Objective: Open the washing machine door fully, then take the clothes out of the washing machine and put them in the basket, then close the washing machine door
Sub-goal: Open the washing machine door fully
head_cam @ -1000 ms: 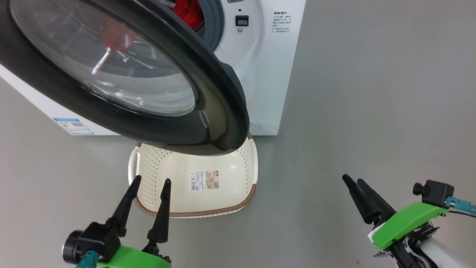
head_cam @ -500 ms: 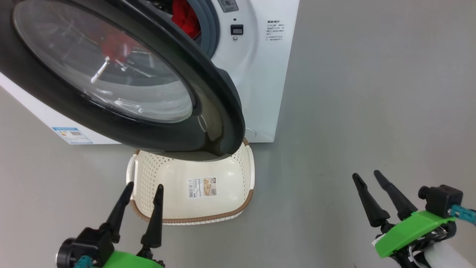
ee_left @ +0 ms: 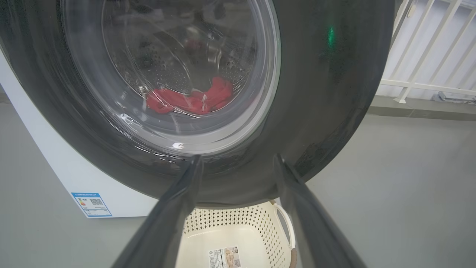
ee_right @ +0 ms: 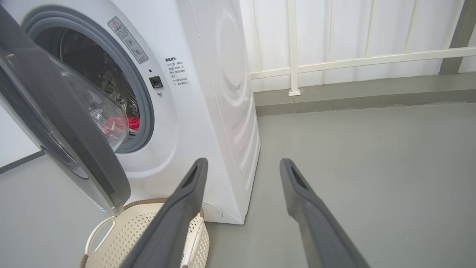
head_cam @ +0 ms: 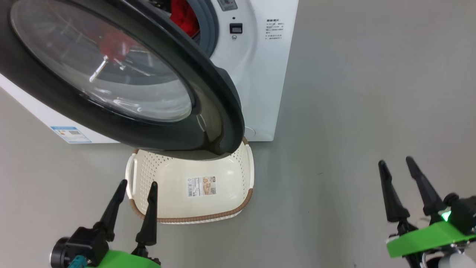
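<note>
Right gripper has swung outward, spread like the left gripper, while the washing machine door overhangs the basket.

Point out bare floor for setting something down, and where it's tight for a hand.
Widest bare floor: right of the washing machine and basket, ahead of the right tool. Smaller patch left of the basket, beside the left tool. Crowded: the half-open washing machine door overhangs the basket's far end, leaving a tight gap to the gasket.
</note>
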`<state>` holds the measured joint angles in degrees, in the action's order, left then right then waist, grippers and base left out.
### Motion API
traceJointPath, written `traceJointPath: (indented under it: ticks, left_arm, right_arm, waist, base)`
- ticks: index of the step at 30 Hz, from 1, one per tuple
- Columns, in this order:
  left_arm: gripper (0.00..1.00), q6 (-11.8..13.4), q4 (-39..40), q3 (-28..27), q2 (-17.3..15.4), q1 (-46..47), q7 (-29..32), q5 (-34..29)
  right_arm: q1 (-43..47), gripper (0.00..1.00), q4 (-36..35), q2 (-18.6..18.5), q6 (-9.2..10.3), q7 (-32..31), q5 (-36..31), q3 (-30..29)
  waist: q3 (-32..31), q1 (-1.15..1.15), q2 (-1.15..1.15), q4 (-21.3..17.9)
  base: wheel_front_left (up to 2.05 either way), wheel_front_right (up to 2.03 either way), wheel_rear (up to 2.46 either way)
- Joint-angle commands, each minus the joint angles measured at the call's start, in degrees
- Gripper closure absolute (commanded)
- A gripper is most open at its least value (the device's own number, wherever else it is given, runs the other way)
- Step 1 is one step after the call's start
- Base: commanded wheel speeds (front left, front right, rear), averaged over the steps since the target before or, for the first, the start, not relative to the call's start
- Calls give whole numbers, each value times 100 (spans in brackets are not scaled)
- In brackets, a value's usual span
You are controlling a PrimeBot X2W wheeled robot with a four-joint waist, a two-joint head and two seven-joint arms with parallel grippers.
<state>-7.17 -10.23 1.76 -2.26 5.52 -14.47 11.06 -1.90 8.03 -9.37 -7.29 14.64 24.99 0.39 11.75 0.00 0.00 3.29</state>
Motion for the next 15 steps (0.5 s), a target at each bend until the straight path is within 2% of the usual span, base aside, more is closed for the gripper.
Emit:
traceJointPath:
  ticks: [1,15]
  left_arm:
    - [0,-32,169,-206,-62,13,-52,-45]
    - [0,-32,177,-207,-62,55,-52,-39]
  right_arm:
    - [93,0,-157,-25,-20,35,-57,67]
    - [234,0,3,118,-20,36,-288,-11]
  waist:
    - [5,0,0,4]
    - [97,0,0,18]
  base:
    - [0,0,0]
    - [0,0,0]
